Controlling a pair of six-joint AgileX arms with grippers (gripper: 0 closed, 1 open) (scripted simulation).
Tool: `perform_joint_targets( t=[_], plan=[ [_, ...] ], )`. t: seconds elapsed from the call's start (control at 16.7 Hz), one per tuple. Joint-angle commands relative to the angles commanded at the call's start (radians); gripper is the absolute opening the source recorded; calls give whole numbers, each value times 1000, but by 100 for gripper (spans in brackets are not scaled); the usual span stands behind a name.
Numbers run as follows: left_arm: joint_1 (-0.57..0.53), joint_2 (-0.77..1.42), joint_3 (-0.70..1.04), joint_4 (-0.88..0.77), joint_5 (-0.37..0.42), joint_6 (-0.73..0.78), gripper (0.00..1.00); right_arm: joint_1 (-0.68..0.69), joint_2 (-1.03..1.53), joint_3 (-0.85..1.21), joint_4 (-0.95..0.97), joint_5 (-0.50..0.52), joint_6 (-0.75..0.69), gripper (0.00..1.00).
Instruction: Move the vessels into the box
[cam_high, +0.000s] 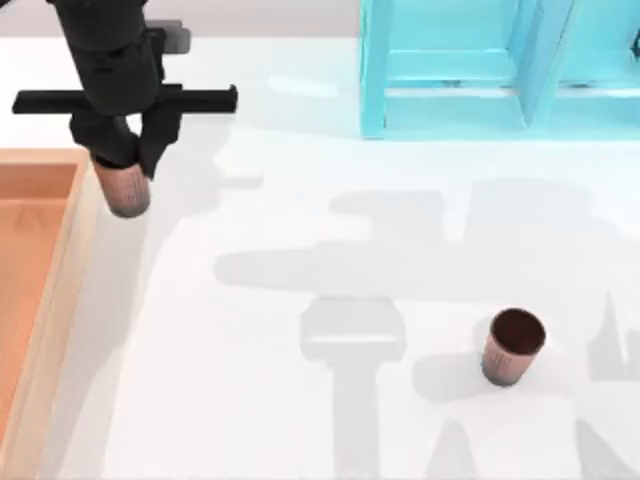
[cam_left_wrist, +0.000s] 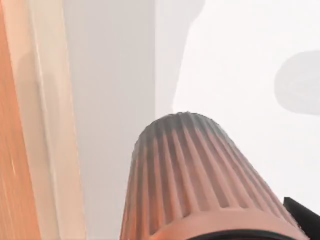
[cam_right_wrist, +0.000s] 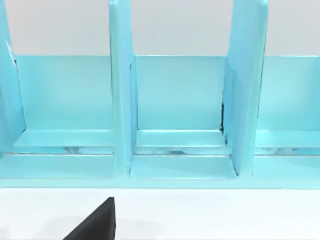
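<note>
The left pincer (cam_high: 128, 160) is clenched on one ribbed reddish-brown cup (cam_high: 125, 188), carried clear of the white desk (cam_high: 300, 250) just beside the light tan rim of the wooden box (cam_high: 70, 260) at the desk's left edge. In the left wrist view the cup (cam_left_wrist: 192, 175) hangs with its narrow base pointing down and the box wall (cam_left_wrist: 47, 125) close alongside; the base looks to be over the desk, not yet over the orange-brown floor.

To finish this step well, I would carry the cup sideways across the rim with its base kept high enough to clear the wall, bring it well inside the box rather than near the edge, lower it until it is nearly on the floor, and only then let go — a tapered cup dropped from height could tip or roll.

The part of the box in view holds nothing so far. The second cup (cam_high: 512, 346) stands upright on the desk toward the lower right, well apart from the box, its dark inside empty. The cyan shelf frame (cam_high: 480, 70) at the back — seen close up in the right wrist view (cam_right_wrist: 165, 110) — has bare compartments. Of the right pincer (cam_right_wrist: 95, 222) just a dark part shows, so I cannot tell its state.
</note>
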Motion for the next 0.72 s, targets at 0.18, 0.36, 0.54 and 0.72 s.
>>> perform_joint_targets(
  t=[0.18, 0.36, 0.54, 0.72],
  plan=[
    [124, -67, -58, -2, 12, 101, 0, 0, 0, 0, 0, 0, 0, 100],
    [269, -161, -143, -8, 26, 225, 0, 0, 0, 0, 0, 0, 0, 100],
    [409, -273, -248, -16, 39, 354, 0, 0, 0, 0, 0, 0, 0, 100],
    [523, -393, -363, -25, 50, 468, 0, 0, 0, 0, 0, 0, 0, 100]
  ],
)
